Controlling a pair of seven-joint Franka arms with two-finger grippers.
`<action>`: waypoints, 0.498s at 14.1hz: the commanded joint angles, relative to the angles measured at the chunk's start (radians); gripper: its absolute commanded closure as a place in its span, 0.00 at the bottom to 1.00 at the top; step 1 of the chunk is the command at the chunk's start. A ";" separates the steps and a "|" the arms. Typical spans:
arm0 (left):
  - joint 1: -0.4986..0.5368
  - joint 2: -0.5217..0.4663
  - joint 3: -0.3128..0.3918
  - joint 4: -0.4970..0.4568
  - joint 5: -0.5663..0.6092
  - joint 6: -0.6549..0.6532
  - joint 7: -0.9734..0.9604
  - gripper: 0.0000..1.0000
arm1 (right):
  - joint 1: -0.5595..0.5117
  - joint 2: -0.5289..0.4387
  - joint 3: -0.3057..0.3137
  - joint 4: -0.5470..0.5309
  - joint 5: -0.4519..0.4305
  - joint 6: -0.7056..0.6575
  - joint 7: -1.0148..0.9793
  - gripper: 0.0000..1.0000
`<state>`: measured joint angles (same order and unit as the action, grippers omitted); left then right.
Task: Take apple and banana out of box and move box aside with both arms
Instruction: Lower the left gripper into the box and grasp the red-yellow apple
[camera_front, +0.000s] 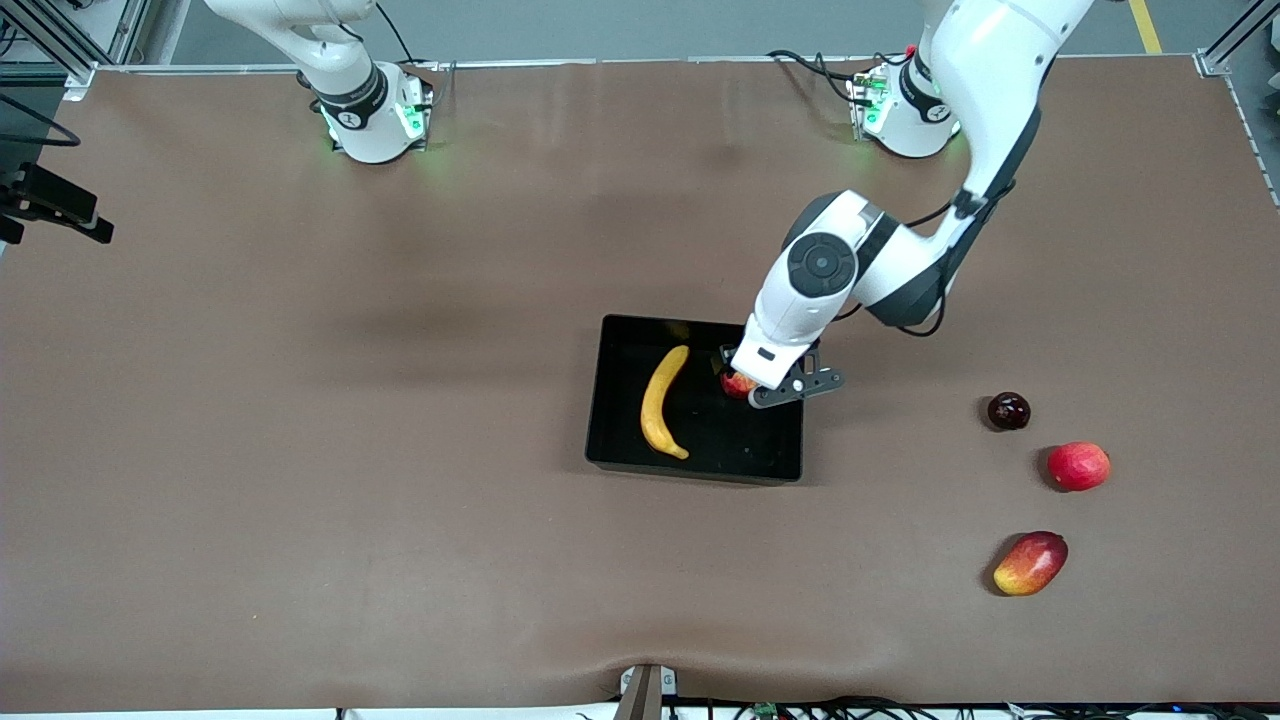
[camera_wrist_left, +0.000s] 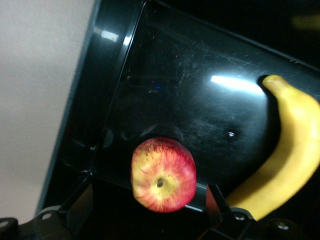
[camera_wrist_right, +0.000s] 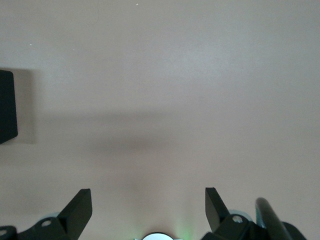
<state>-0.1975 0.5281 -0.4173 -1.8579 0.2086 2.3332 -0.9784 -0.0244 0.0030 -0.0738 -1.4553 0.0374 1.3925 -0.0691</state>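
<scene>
The black box (camera_front: 690, 470) sits at mid-table with the yellow banana (camera_front: 663, 402) lying in it. The small red-and-yellow apple (camera_front: 737, 384) rests on the box floor at the side toward the left arm's end. My left gripper (camera_front: 742, 380) hangs just above the apple, open. In the left wrist view the apple (camera_wrist_left: 162, 175) lies between the spread fingers (camera_wrist_left: 215, 200) without touching them, beside the banana (camera_wrist_left: 287, 155) and the box wall (camera_wrist_left: 85, 125). My right gripper (camera_wrist_right: 148, 200) is open over bare table and holds nothing; it is at the left edge of the front view.
Toward the left arm's end lie a dark round fruit (camera_front: 1008, 411), a larger red round fruit (camera_front: 1079, 466) and a red-yellow mango (camera_front: 1031, 563). My right gripper hangs high over the table at the right arm's end. A box corner (camera_wrist_right: 7, 105) shows in the right wrist view.
</scene>
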 joint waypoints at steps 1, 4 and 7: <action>-0.011 0.050 0.000 0.023 0.054 0.028 -0.086 0.00 | -0.009 -0.012 0.005 -0.002 -0.002 -0.001 -0.005 0.00; -0.037 0.101 0.005 0.023 0.067 0.083 -0.155 0.00 | -0.011 -0.012 0.005 -0.002 -0.002 -0.003 -0.005 0.00; -0.042 0.121 0.006 0.025 0.132 0.095 -0.216 0.34 | -0.009 -0.012 0.005 -0.002 -0.002 -0.003 -0.005 0.00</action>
<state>-0.2291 0.6323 -0.4170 -1.8517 0.2941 2.4116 -1.1415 -0.0252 0.0031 -0.0743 -1.4553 0.0374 1.3925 -0.0691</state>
